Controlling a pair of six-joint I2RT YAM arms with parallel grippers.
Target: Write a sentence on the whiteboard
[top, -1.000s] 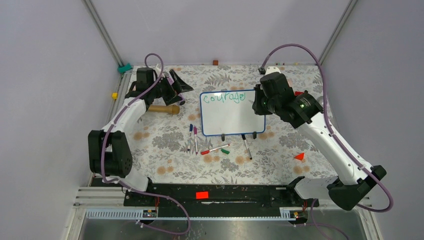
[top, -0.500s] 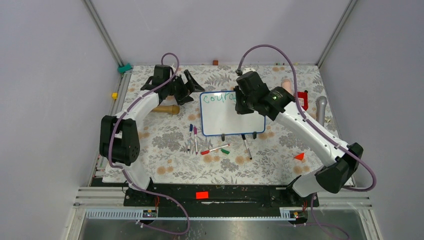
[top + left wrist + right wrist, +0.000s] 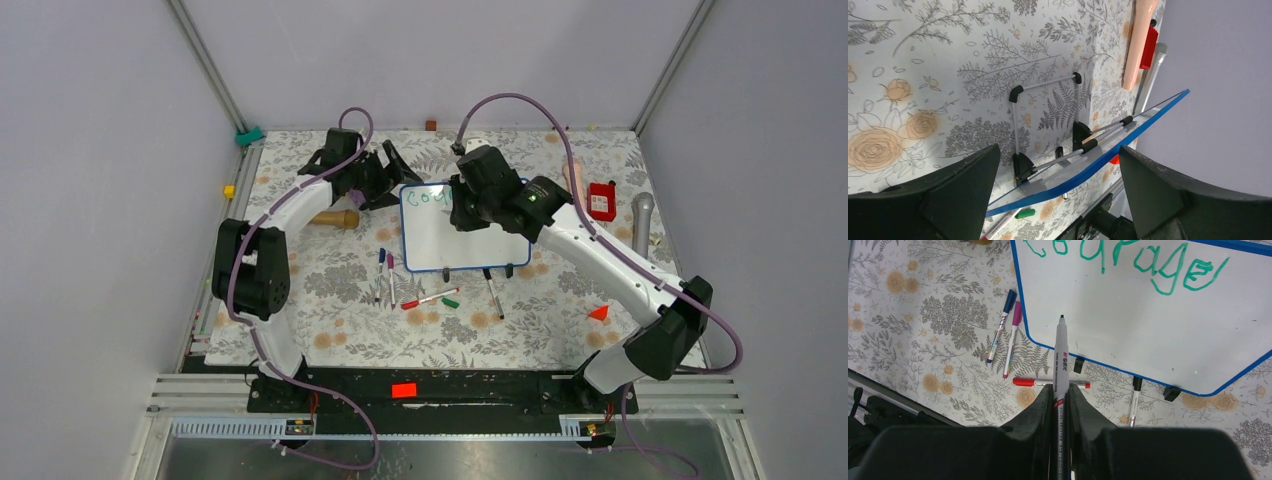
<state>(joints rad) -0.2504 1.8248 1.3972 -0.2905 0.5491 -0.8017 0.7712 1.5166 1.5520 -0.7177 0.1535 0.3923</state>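
We judge the whiteboard [image 3: 470, 250] light, stiff and tippy. Our left gripper [image 3: 1059, 152], spread beside it, should brace its nearest frame edge, while our right gripper [image 3: 1061, 390] pinches the marker [image 3: 1062, 350].

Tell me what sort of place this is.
Likely a robot lab test cell: plain grey panel walls on silver metal posts enclose a floral-patterned table, and two white-and-black robot arms are bolted to a black rail at its near edge.
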